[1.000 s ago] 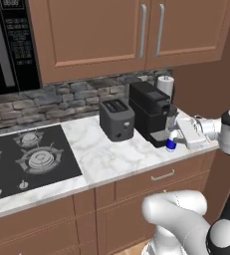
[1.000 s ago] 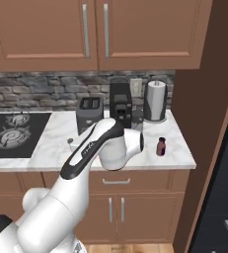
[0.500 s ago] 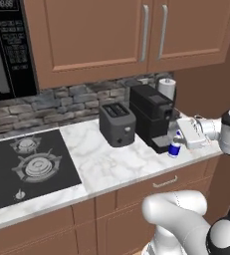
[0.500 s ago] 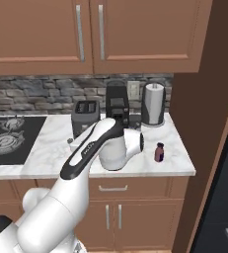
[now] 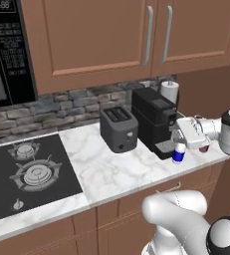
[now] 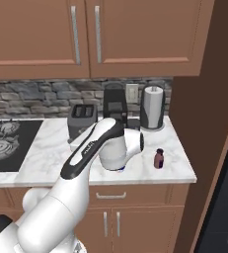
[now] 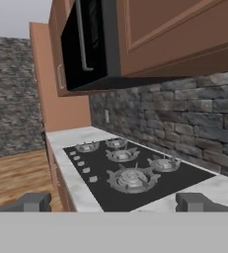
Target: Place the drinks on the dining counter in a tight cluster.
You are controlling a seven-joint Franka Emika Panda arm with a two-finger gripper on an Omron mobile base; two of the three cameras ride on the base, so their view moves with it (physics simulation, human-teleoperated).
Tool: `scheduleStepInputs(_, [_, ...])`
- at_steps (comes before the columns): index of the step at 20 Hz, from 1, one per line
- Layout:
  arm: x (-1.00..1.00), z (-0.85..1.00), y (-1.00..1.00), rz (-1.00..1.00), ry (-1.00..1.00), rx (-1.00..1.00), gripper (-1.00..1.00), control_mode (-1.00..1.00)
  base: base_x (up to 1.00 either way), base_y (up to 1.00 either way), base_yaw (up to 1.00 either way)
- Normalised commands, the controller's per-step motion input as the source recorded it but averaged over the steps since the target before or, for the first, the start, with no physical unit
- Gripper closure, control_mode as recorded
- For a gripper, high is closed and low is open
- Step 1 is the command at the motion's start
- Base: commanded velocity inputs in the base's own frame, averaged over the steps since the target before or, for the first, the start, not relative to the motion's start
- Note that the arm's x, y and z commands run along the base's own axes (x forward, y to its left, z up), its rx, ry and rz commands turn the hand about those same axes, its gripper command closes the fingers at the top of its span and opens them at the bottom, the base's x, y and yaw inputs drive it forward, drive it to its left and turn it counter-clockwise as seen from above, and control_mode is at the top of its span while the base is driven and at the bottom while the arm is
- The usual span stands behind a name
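Observation:
Two drinks stand at the right end of the marble stove counter. The small white bottle with a blue label [image 5: 178, 153] is in front of the coffee machine; only its blue base [image 6: 119, 169] peeks out under my arm in the right base view. The tiny reddish-brown bottle [image 6: 158, 158] stands to its right, half hidden behind my hand [image 5: 204, 148] in the left base view. My gripper [image 5: 182, 130] hovers in front of the counter, pointing along the counter toward the stove. Its fingertips [image 7: 32, 201] stand wide apart; the gripper [image 7: 115, 202] is open and holds nothing. The dining counter is out of view.
A grey toaster [image 5: 118, 129], a black coffee machine [image 5: 154, 121] and a paper towel roll [image 6: 152, 107] line the stone backsplash. The gas stove [image 5: 29, 172] is to the left, with a microwave [image 5: 7, 50] and wooden wall cabinets [image 5: 111, 35] above. A tall brown panel [image 6: 204, 123] closes the counter's right end.
The whole picture has shifted a little in both base views, so the camera moved with the base. The gripper stays open in front of the counter; both bottles keep their places.

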Motion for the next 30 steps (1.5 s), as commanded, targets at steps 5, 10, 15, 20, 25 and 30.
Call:
scheduleStepInputs(5, [0.0,0.0,0.0,0.0,0.0,0.0,-1.0,1.0,0.33,-0.17,0.0])
scheduleStepInputs(10, [0.0,0.0,0.0,0.0,0.0,0.0,-1.0,1.0,0.36,-0.17,0.0])
scheduleStepInputs(15, [0.0,0.0,0.0,0.0,0.0,0.0,-1.0,1.0,0.32,-0.14,0.0])
scheduleStepInputs(20, [0.0,0.0,0.0,0.0,0.0,0.0,-1.0,1.0,0.33,-0.12,0.0])
scheduleStepInputs(25, [0.0,0.0,0.0,0.0,0.0,0.0,-1.0,1.0,0.04,-0.03,0.0])
scheduleStepInputs(30, [0.0,0.0,0.0,0.0,0.0,0.0,-1.0,1.0,0.0,0.0,0.0])
